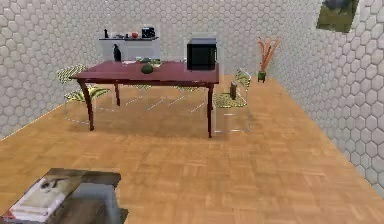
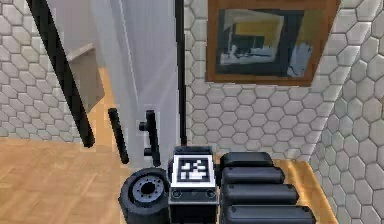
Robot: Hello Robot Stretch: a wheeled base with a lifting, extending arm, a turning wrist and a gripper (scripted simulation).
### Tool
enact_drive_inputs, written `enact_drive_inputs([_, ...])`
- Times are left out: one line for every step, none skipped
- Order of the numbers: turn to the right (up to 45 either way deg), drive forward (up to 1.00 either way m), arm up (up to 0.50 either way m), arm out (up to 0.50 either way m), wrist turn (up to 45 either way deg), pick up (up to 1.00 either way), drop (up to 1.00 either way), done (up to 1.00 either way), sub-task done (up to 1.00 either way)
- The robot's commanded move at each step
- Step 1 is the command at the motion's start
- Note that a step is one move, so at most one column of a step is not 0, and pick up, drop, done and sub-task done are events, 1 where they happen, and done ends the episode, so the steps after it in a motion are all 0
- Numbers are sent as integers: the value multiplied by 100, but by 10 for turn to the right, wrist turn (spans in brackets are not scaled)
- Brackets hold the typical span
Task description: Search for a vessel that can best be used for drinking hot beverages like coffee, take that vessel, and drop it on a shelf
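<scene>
In the forward view the dark red table (image 1: 180, 72) is my anchor. A black box (image 1: 202, 53) sits on its right end and a dark round thing (image 1: 148, 67) near its middle. Behind the table, against the wall, stands a white shelf (image 1: 138, 50) with a few small dark and red blobs on it. I cannot make out a mug among any of these, so I don't yet know where it is; the tabletop and the shelf look to me the likeliest places. I judge a mug to be stiff, fairly heavy for what it is, glazed and slick, and liable to chip. I would take it across the body just under the rim rather than by the handle, and keep it upright. In the arm side view the gripper (image 2: 132, 116) stands before a white door (image 2: 150, 60) with that bare panel behind its fingers. It holds nothing, and I cannot tell how the fingers are set.
</scene>
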Motion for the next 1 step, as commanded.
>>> enact_drive_inputs([-450,0,0,0,0,0,0,0,0])
